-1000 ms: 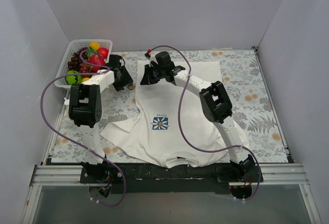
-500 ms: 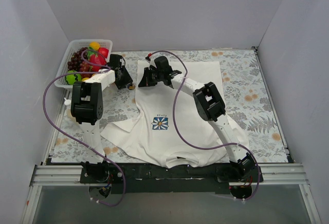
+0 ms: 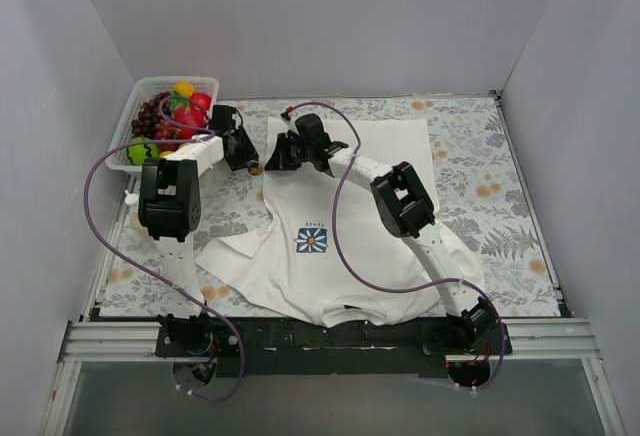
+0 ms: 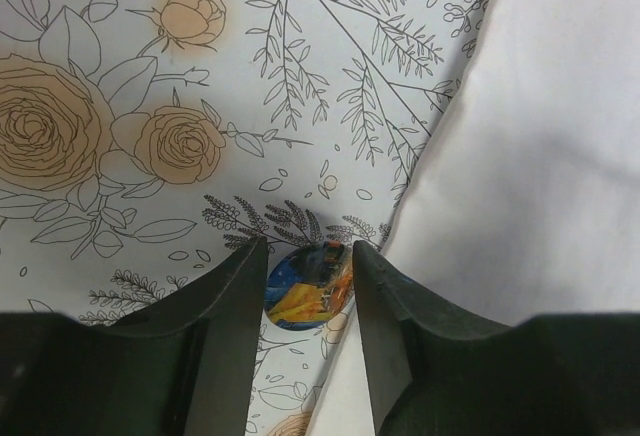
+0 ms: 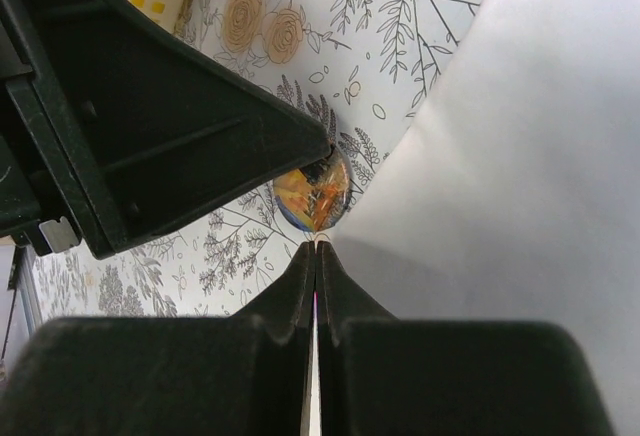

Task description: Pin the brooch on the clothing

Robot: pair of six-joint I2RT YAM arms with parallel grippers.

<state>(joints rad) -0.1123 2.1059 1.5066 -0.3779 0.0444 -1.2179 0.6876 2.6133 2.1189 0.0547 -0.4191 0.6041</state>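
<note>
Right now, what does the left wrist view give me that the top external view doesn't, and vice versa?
Left wrist only: the left gripper with fingers against both sides of the brooch. Top external only: the fruit basket, the shirt's flower print, the right gripper. Both: the white T-shirt edge and the floral mat.

in the last second i've swung the right arm (image 3: pixel 402 196) further left, so its elbow now sits nearer the middle of the shirt (image 3: pixel 350 246). the right tool (image 5: pixel 316 248) has slid along the shirt's edge up to the brooch (image 4: pixel 310 286), and its jaws have stayed fully together. the left tool (image 4: pixel 308 256) has narrowed, its fingers now in against both sides of the brooch.
</note>
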